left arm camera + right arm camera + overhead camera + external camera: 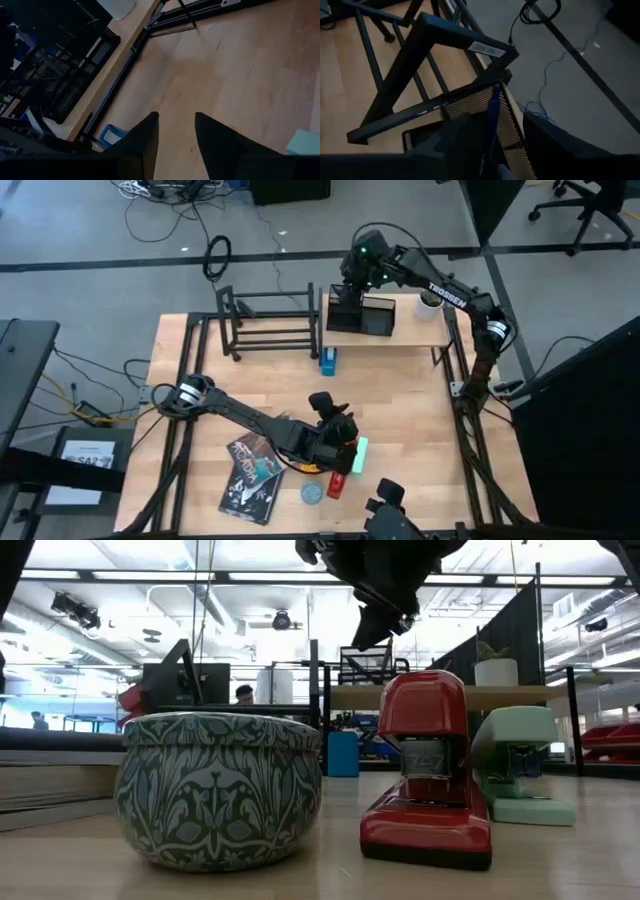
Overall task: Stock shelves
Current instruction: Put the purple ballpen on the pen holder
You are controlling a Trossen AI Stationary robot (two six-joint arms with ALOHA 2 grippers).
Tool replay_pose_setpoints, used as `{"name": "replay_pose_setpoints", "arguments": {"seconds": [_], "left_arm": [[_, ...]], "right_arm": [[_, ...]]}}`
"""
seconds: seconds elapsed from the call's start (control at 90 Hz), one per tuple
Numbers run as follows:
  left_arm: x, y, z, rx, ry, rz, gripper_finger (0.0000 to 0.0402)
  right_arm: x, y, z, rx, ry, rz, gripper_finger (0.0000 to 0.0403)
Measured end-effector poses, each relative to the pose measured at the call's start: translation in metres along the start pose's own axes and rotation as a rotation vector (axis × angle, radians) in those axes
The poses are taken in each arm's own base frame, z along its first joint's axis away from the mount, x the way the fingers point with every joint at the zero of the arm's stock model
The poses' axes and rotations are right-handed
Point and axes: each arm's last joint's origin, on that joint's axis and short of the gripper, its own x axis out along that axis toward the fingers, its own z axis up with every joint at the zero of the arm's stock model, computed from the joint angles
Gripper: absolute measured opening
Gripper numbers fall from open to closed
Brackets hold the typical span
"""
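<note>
Wooden tabletop [400,410] fills the middle of the high view, with grey floor and loose cables beyond its far edge. At lower left of that frame a dark book [252,471] lies flat, a round patterned tin [312,493] just to its right. The left arm reaches in from the left edge, and the left gripper [330,412] hangs above bare wood at lower centre; its wrist view shows the two dark fingers [145,137] parted with a narrow gap and nothing between them. Beside the arm's wrist stand a red stapler [337,483] and a mint-green stapler [360,455], side by side.

At upper centre the black tube rack [268,322] stands on the table's far edge. Just right of it is the light wooden plank shelf [415,325], carrying a black mesh organizer [360,315] and a small white pot [430,302]. A blue object [328,361] sits on the table in front of the plank. The right arm bends in from the right, and the right gripper [352,285] is over the organizer. Its fingers stand apart on either side of the mesh wall, where a blue pen [492,117] stands upright; whether they grip it cannot be told.
</note>
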Motion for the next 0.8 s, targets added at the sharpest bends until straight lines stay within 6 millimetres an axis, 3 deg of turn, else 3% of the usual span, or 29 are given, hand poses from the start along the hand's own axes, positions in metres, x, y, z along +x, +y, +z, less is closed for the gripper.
{"name": "replay_pose_setpoints", "arguments": {"seconds": [0.256, 0.8], "left_arm": [[-0.001, -0.001, 0.002, -0.019, -0.01, -0.014, 0.011], [-0.002, -0.004, 0.006, -0.039, -0.035, -0.05, 0.011]], "right_arm": [[0.012, -0.001, -0.004, 0.012, 0.038, 0.025, 0.0155], [0.013, -0.001, -0.004, 0.013, 0.037, 0.043, 0.0158]]}}
